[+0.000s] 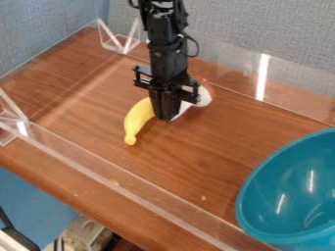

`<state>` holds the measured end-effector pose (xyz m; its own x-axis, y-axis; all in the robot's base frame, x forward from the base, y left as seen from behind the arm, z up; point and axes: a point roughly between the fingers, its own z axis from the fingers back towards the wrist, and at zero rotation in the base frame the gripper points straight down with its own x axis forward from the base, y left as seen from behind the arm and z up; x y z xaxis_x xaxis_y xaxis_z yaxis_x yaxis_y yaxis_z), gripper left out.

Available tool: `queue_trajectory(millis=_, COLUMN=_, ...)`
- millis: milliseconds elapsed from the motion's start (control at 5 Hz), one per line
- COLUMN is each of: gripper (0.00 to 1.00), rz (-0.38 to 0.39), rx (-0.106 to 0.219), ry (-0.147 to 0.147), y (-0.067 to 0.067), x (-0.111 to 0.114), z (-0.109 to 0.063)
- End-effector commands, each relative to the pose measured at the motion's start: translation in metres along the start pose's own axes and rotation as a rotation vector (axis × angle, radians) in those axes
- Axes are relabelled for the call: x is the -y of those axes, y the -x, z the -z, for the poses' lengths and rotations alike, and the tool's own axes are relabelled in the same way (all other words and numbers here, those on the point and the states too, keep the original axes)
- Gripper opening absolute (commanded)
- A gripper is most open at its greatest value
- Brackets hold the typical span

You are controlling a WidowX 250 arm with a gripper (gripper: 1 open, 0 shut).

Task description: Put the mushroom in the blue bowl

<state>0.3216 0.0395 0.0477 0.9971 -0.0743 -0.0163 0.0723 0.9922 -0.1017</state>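
The gripper [167, 116] partly hides the mushroom [199, 97]

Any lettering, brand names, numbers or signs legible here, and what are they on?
No text can be read anywhere in this view.
The blue bowl, the banana and the wooden tabletop show no lettering.
The small items at the lower left are too small and blurred to tell.
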Motion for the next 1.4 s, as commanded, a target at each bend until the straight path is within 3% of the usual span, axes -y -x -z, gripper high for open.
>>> queue_trajectory(millis=0, gripper=0.00, rz=0.033, rx=0.082, ry=-0.008, y=-0.011, x=-0.008, z=-0.018)
queue_trajectory(millis=600, gripper=0.00, rz=0.109, rx=0.089, ry=0.022, y=-0.024, x=-0.027, z=-0.042)
queue_trajectory(millis=1000, gripper=0.00, rz=0.004, rx=0.112, ry=0.028, y=-0.014, x=-0.029, z=-0.065)
queue_trajectory(millis=1200, gripper=0.00, rz=0.025, rx=0.114, ry=0.030, y=-0.009, x=-0.031, z=-0.067)
